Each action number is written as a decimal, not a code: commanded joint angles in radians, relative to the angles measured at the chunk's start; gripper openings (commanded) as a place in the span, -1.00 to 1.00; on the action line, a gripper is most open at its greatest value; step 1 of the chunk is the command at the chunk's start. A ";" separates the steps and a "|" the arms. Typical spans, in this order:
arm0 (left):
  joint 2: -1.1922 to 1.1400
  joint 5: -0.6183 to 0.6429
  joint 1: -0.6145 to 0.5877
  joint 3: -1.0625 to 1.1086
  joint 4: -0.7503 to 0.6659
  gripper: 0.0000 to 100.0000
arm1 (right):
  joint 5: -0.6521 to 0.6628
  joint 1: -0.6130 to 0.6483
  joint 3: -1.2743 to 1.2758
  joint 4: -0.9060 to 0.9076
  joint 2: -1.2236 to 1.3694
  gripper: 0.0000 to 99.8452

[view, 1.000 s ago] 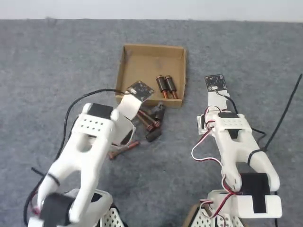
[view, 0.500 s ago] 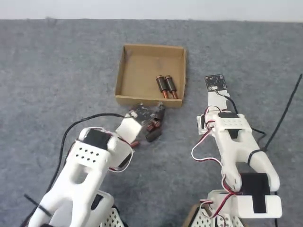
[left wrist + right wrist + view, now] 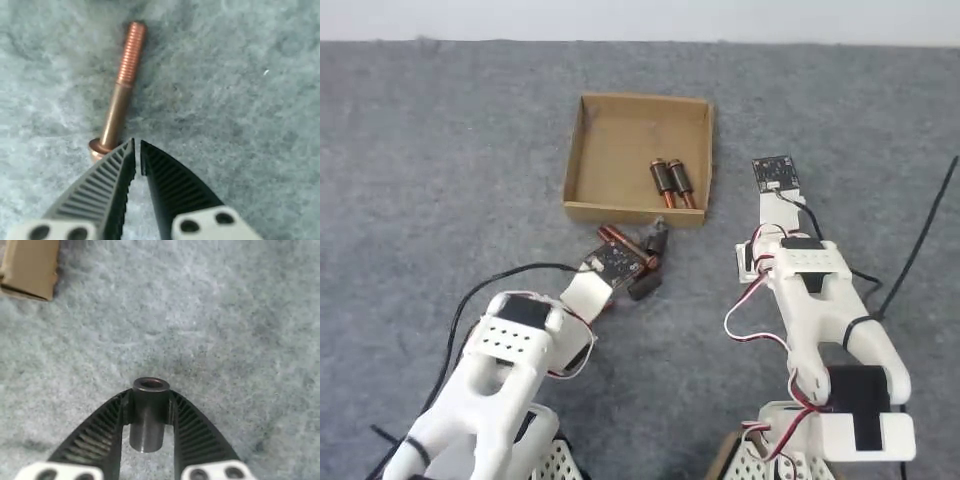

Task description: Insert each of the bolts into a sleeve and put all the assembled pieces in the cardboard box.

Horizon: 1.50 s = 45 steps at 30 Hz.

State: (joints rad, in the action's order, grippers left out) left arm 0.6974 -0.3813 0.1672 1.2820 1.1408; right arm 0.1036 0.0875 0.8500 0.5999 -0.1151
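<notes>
the left gripper (image 3: 137,145) hangs low, its tips pressed together right by a bolt (image 3: 120,95). the right gripper (image 3: 148,396) pinches a sleeve (image 3: 147,425).

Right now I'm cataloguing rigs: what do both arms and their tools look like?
The left arm and right arm are white plastic with black motors and cables; both have red-and-white wires. The left tool and right tool have black ribbed fingers.

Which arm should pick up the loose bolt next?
Left. The left claw is shut and empty right beside the bolt, at its head, so it likely only needs to open and grip. The right claw is already holding a sleeve.
</notes>
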 commanded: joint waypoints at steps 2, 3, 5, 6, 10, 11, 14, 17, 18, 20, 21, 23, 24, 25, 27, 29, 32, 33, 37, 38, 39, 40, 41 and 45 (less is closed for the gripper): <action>0.037 0.037 -0.069 0.036 -0.112 -0.98 | 0.017 0.008 -0.014 -0.015 -0.012 -0.99; 0.037 0.038 -0.089 0.033 -0.112 -0.98 | 0.017 0.008 -0.014 -0.015 -0.012 -0.99; 0.037 0.040 -0.109 0.031 -0.112 -0.98 | 0.017 0.008 -0.014 -0.013 -0.012 -0.99; 0.037 0.040 -0.114 0.031 -0.112 -0.98 | 0.017 0.008 -0.014 -0.013 -0.012 -0.99; 0.035 0.041 -0.117 0.031 -0.115 -0.98 | 0.017 0.008 -0.009 -0.013 -0.013 -0.99; 0.035 0.041 -0.117 0.031 -0.115 -0.98 | 0.017 0.008 -0.009 -0.013 -0.013 -0.99; 0.023 0.041 -0.117 0.027 -0.118 -0.98 | 0.017 0.008 -0.008 -0.012 -0.013 -0.99; -0.071 0.052 -0.118 -0.018 -0.124 -0.98 | 0.017 0.008 -0.008 -0.012 -0.013 -0.99; -0.120 0.080 -0.118 -0.042 -0.126 -0.98 | 0.017 0.008 -0.008 -0.012 -0.013 -0.99; -0.226 0.144 -0.118 -0.105 -0.144 -0.98 | 0.017 0.008 -0.008 -0.012 -0.013 -0.99; -0.272 0.172 -0.118 -0.137 -0.149 -0.98 | 0.017 0.008 -0.008 -0.012 -0.013 -0.99; -0.351 0.210 -0.118 -0.196 -0.152 -0.98 | 0.017 0.008 -0.008 -0.012 -0.013 -0.99; -0.379 0.224 -0.118 -0.219 -0.149 -0.98 | 0.017 0.008 -0.008 -0.012 -0.013 -0.99; -0.397 0.232 -0.118 -0.237 -0.149 -0.98 | 0.017 0.008 -0.008 -0.012 -0.013 -0.99; -0.413 0.250 -0.118 -0.251 -0.150 -0.98 | 0.017 0.008 -0.008 -0.012 -0.013 -0.99; -0.407 0.276 -0.118 -0.257 -0.153 -0.98 | 0.017 0.008 -0.008 -0.012 -0.013 -0.99; -0.384 0.341 -0.118 -0.285 -0.153 -0.98 | 0.017 0.008 -0.008 -0.012 -0.013 -0.99; -0.376 0.368 -0.118 -0.294 -0.155 -0.98 | 0.017 0.008 -0.008 -0.012 -0.013 -0.99; -0.379 0.479 -0.118 -0.321 -0.196 -0.98 | 0.017 0.008 -0.008 -0.012 -0.013 -0.99; -0.387 0.503 -0.118 -0.315 -0.227 -0.98 | 0.017 0.008 -0.008 -0.012 -0.013 -0.99; -0.402 0.523 -0.118 -0.303 -0.258 -0.98 | 0.017 0.008 -0.008 -0.012 -0.013 -0.99; -0.420 0.540 -0.118 -0.295 -0.292 -0.98 | 0.017 0.008 -0.008 -0.012 -0.013 -0.99; -0.442 0.555 -0.118 -0.288 -0.324 -0.98 | 0.017 0.008 -0.008 -0.012 -0.013 -0.99; -0.493 0.614 -0.120 -0.311 -0.374 -0.98 | 0.017 0.008 -0.008 -0.012 -0.012 -0.99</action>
State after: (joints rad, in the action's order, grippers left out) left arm 0.2340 0.1726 0.0537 1.0134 0.8201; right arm 0.1036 0.0875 0.8500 0.5999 -0.1151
